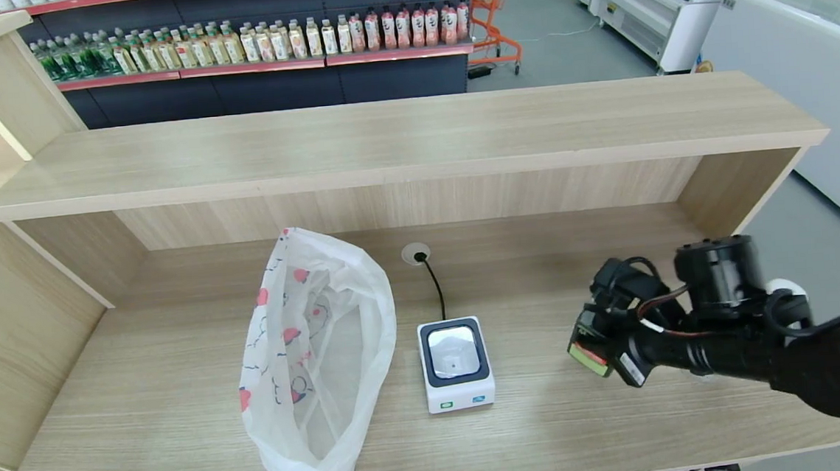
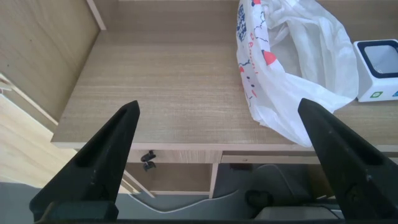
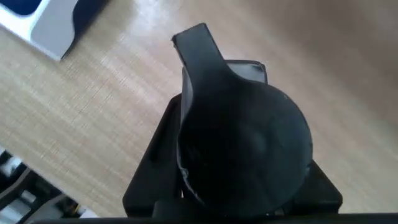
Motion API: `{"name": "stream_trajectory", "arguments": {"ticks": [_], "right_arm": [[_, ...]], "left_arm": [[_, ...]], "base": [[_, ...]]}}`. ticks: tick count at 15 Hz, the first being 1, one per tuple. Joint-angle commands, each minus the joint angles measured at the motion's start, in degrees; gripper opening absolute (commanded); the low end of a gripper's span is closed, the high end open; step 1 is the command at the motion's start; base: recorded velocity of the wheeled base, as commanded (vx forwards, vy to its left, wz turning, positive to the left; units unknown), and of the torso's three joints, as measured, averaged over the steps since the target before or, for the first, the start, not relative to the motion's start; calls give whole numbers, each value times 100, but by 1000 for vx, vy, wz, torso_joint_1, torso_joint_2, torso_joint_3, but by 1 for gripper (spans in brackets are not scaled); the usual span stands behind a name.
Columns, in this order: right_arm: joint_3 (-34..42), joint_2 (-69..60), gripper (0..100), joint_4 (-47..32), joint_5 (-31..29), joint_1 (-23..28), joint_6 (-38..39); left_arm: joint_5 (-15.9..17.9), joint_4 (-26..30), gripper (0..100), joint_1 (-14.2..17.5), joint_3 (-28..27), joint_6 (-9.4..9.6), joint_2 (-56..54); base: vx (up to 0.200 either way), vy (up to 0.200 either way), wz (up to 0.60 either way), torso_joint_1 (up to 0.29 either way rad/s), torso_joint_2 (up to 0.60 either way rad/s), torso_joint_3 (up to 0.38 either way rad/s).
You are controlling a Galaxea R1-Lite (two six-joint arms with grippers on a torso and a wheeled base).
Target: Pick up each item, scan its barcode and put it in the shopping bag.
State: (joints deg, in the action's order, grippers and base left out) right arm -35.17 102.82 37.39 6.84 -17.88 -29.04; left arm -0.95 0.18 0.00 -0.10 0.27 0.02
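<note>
A white shopping bag (image 1: 318, 361) with red prints lies on the wooden counter, its mouth open upward. The white barcode scanner (image 1: 455, 362) stands just right of it, glass window facing up. To the scanner's right my right gripper (image 1: 592, 353) hovers above the counter, shut on a small dark item (image 1: 588, 355) with a green and red end. In the right wrist view that dark item (image 3: 242, 143) hides most of the fingers (image 3: 198, 46). My left gripper (image 2: 219, 107) hangs open over the counter's front left edge, with the shopping bag (image 2: 292, 62) beyond it.
A black cable (image 1: 434, 282) runs from the scanner to a grommet hole at the back. A raised wooden ledge (image 1: 399, 144) walls the counter at the back, with side panels left and right. Bare counter (image 1: 156, 372) lies left of the bag.
</note>
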Motion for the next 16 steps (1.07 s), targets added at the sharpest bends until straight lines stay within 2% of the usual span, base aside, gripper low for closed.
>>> {"name": "stream_trajectory", "arguments": {"ticks": [1,2,3,4,6,7,8,9,11,16], "right_arm": [[1065,-1932,0,1069,169,593,12],[1276,-2442,0,1007,529,558,-41],[1399,-2530,0,1086,916,435,-454],[1434,-2530,0,1245,1408,400,-1253],[1443,-2450,0,1359,3236,417,-2712],[1452,-2266,0,1306,4089,444,-3811],[1443,-2029,0,1201,4537,435,-5006],[1425,-1818,0,937,4642,329,-6149],[1443,-1484,0,93,4660,-145,-7713],[1214,-1071,0,-100,4686,-224,-9752]], "left_arm": [[-2,-1,100,0,1,0,-2],[-2,-1,100,0,1,0,-2],[-2,-1,100,0,1,0,-2],[-2,-1,100,0,1,0,-2],[-2,-1,100,0,10,0,-2],[-2,-1,100,0,10,0,-2],[-2,-1,100,0,10,0,-2],[-2,-1,100,0,1,0,-2],[-2,-1,100,0,1,0,-2],[-2,-1,100,0,10,0,-2]], "base": [[0,0,0,0,0,0],[0,0,0,0,0,0],[0,0,0,0,0,0],[0,0,0,0,0,0],[0,0,0,0,0,0],[0,0,0,0,0,0],[0,0,0,0,0,0],[0,0,0,0,0,0],[0,0,0,0,0,0],[0,0,0,0,0,0]]}}
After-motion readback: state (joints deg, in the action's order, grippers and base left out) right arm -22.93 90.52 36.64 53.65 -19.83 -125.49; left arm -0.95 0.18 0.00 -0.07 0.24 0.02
